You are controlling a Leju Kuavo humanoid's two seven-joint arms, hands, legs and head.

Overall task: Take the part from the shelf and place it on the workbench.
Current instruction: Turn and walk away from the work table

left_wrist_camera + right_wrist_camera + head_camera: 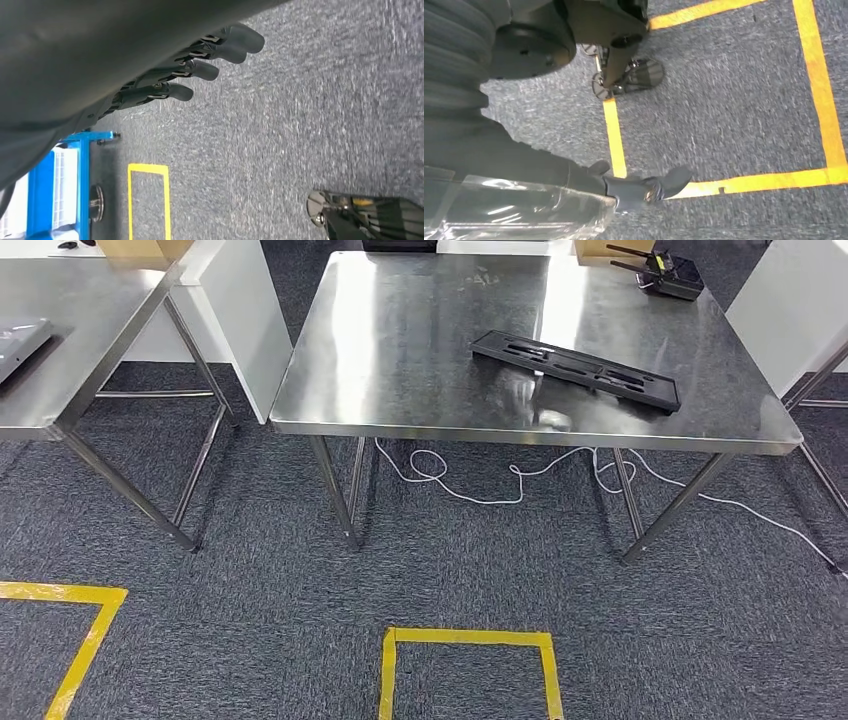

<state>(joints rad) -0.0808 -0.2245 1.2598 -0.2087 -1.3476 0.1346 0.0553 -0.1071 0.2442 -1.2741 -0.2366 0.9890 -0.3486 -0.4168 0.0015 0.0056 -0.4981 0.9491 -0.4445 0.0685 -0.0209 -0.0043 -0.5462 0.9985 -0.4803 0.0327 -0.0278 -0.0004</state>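
A long, flat black part (575,370) with slots lies at a slant on the steel workbench (400,360), toward its right side. Nothing touches it. My left hand (200,65) hangs over the grey carpet, its dark fingers stretched out side by side and holding nothing. My right hand (634,190) also hangs above the carpet, near a yellow tape line. Its thumb stands away from the fingers, and I see nothing in its grasp. A clear glossy film (514,210) lies along the right hand's side.
A second steel table (60,340) stands to the left, with a gap between it and the workbench. A white cable (470,480) lies under the workbench. Yellow tape squares (465,640) mark the carpet in front. A black antenna device (665,275) sits at the workbench's far right. A blue cart (55,190) stands nearby.
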